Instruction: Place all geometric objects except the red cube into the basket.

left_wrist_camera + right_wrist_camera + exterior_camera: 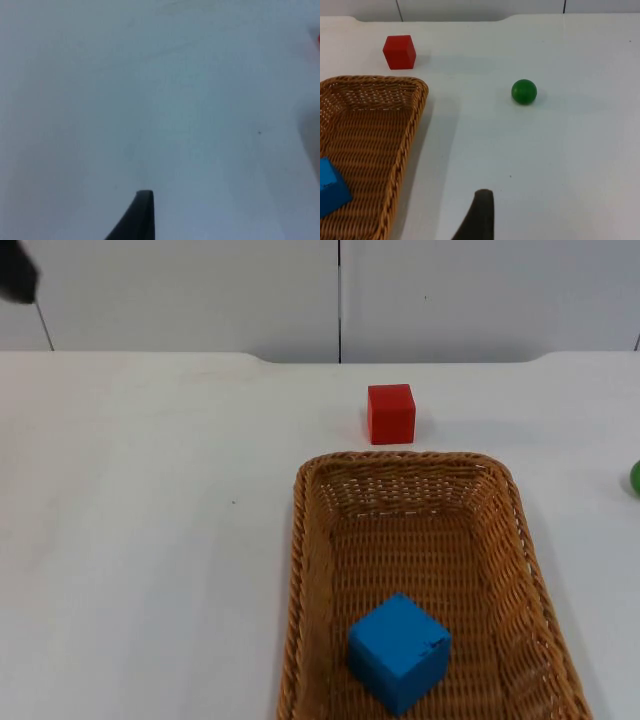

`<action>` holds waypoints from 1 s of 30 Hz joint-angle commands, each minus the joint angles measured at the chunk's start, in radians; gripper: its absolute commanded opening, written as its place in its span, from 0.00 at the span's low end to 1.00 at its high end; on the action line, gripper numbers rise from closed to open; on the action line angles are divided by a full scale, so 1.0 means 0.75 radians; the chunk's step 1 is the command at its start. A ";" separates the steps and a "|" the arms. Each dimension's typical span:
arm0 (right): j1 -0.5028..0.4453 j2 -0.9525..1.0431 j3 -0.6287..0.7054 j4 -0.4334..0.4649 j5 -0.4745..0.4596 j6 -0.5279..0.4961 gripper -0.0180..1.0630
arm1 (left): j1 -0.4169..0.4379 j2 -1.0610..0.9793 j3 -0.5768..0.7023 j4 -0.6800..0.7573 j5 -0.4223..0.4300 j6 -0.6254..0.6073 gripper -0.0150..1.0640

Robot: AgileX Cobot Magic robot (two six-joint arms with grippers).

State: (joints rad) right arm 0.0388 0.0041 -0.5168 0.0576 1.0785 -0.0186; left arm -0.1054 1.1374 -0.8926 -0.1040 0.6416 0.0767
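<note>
A green ball (524,92) and a red cube well beyond the right gripper (479,215), grip state unclear, basket (395,150) beside

We think this is a lab or test room, not a home. We see a plain white table (150,540) with a smooth top and nothing homey on it. Right behind the table stands a flat grey wall (480,290) made of panels, with a thin dark line between them, like the walls that split up work rooms. On the table, just in front of that wall, sit simple toy-like shapes: a red cube (391,413), a green ball (524,92) off to the side of it, and a woven basket (310,540) with a blue cube (399,651) inside. They look like practice things.
</note>
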 commanded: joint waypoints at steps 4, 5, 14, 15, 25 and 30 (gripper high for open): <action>-0.009 -0.005 0.002 -0.007 0.000 0.000 0.74 | 0.063 -0.169 0.123 -0.032 0.005 -0.007 0.99; -0.009 -0.005 0.002 -0.007 0.000 0.000 0.74 | 0.063 -0.169 0.123 -0.032 0.005 -0.007 0.99; -0.009 -0.005 0.002 -0.001 -0.002 0.005 0.74 | 0.063 -0.449 0.178 -0.030 0.115 -0.007 0.99; -0.009 -0.005 0.002 -0.001 -0.002 0.005 0.74 | 0.063 -0.449 0.178 -0.030 0.115 -0.007 0.99; -0.009 0.198 -0.031 -0.003 -0.072 0.025 0.74 | 0.063 -0.546 0.178 -0.007 0.142 -0.007 0.99; -0.009 0.574 -0.075 -0.003 -0.235 0.107 0.74 | 0.063 -0.546 0.178 0.000 0.142 -0.007 0.99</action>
State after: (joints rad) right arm 0.0388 0.3236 -0.5545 0.0576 0.9707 0.0394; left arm -0.0615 0.7339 -0.7624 -0.1087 0.7489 0.0767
